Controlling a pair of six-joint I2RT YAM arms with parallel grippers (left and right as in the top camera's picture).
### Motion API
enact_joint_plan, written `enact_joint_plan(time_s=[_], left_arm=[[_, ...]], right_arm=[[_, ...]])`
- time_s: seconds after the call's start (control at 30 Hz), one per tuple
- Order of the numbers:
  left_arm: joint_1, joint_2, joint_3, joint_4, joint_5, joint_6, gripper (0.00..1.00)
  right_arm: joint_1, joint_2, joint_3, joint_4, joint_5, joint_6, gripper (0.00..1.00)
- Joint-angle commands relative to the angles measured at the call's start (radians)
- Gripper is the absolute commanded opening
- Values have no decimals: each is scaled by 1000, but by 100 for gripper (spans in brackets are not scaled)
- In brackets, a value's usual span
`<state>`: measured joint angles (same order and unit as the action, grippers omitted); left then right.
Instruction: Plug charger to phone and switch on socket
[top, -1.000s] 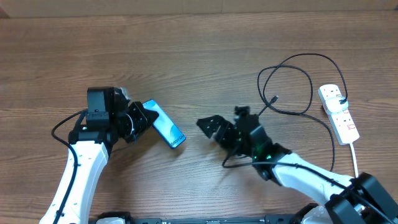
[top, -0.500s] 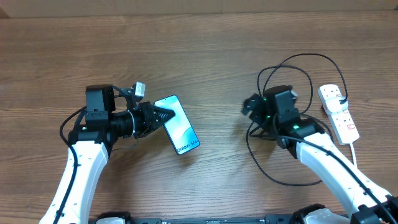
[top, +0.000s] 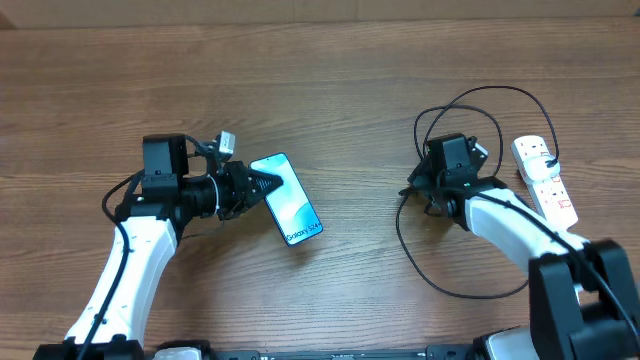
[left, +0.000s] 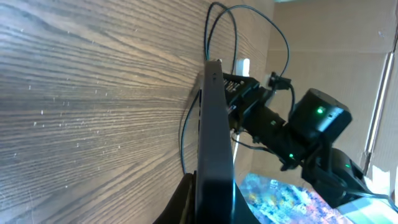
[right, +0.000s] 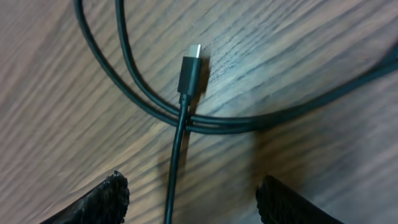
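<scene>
Ahead of spread right jaws, centred: charger (right: 189, 74) plug, ungripped.

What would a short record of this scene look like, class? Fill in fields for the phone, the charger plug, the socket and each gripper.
phone: gripped at one edge, screen showing in the overhead view
left gripper: shut on the phone
charger plug: lying on the table, not in the phone
right gripper: open, above the plug
socket: at the table's right side; switch state too small to tell
</scene>
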<state>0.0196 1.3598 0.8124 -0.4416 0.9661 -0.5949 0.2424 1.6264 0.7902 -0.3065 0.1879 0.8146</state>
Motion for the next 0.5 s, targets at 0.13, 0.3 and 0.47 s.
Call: enact_joint_plan(time_s=[0.13, 0.3, 0.47], left_arm=[[-1, 11, 21, 24, 48, -68, 4], [-2, 11, 21, 24, 48, -74, 4], [-1, 11, 21, 32, 48, -138, 4]], right_arm=[[-2, 107, 5, 119, -36, -31, 56], [-2, 162, 5, 128, -54, -32, 35], [-2, 165, 5, 121, -55, -41, 4]])
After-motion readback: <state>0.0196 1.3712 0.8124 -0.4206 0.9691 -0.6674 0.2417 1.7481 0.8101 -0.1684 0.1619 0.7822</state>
